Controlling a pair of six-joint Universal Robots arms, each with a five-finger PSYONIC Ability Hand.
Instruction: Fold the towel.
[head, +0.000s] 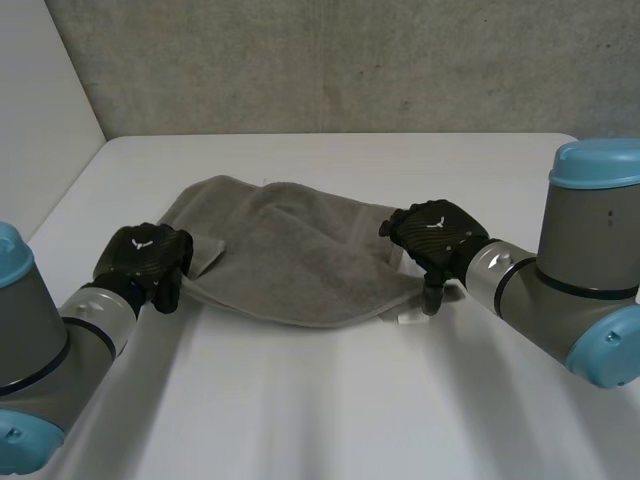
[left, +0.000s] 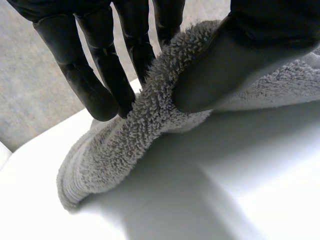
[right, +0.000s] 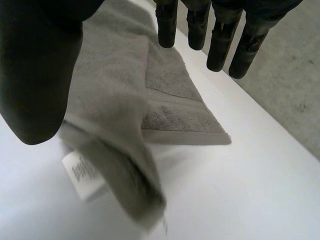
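Grey concrete wall (head: 330, 60) at the back, white tabletop (head: 330, 420) in front. On it the grey towel (head: 290, 260) lies rumpled across the middle, with its near edge raised off the surface between the two arms. Your left robot hand (head: 145, 262) is at the towel's near left corner and grips it. In the left wrist view the thumb (left: 225, 65) presses the looped edge against the fingers (left: 100, 85) in a firm pinch. Your right robot hand (head: 435, 235) is at the near right corner, but its fingers (right: 220, 40) are straight and stand well apart from its thumb (right: 35, 75). The corner with its white label (right: 82, 175) sags below that thumb, so I judge this hand relaxed, not gripping.

The step in hand looks like taking both near corners so you can carry them over to the far edge. To do it well, secure the right side first: bring the fingers down behind the edge close to the label and close them against the thumb, catching one layer only. Then lift both corners level, keep the edge taut between them — no slack belly — and move them together towards the wall, or the fold will likely land skewed.
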